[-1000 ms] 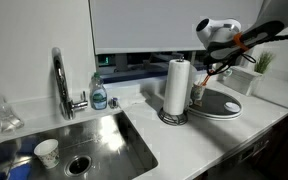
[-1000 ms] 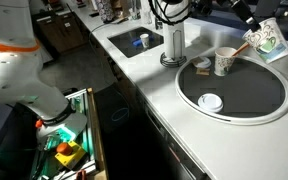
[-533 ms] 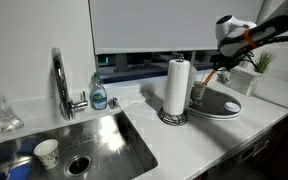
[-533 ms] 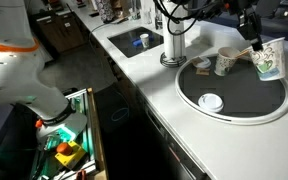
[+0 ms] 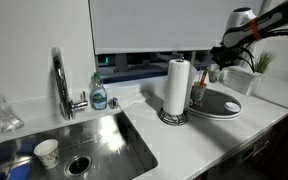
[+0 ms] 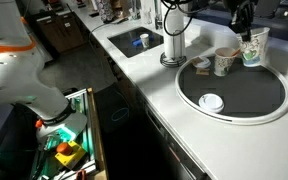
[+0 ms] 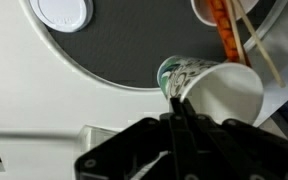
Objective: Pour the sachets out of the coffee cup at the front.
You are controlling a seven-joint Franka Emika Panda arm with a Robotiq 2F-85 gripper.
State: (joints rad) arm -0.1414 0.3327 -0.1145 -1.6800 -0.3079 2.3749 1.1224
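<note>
My gripper is shut on the rim of a white paper cup with a green print. It holds the cup above the far edge of the round dark tray, as an exterior view shows. The cup's inside looks empty. The pale coffee cup stands on the tray just left of the held cup, with sachets and wooden stirrers sticking up; I cannot make out its handle. It also shows at the top of the wrist view.
A white lid lies on the tray's near part. A paper towel roll stands left of the tray. The sink holds a white paper cup, with a faucet and a soap bottle behind.
My gripper has lowered the paper cup a little, and the cup has gone from tilted to nearly upright.
</note>
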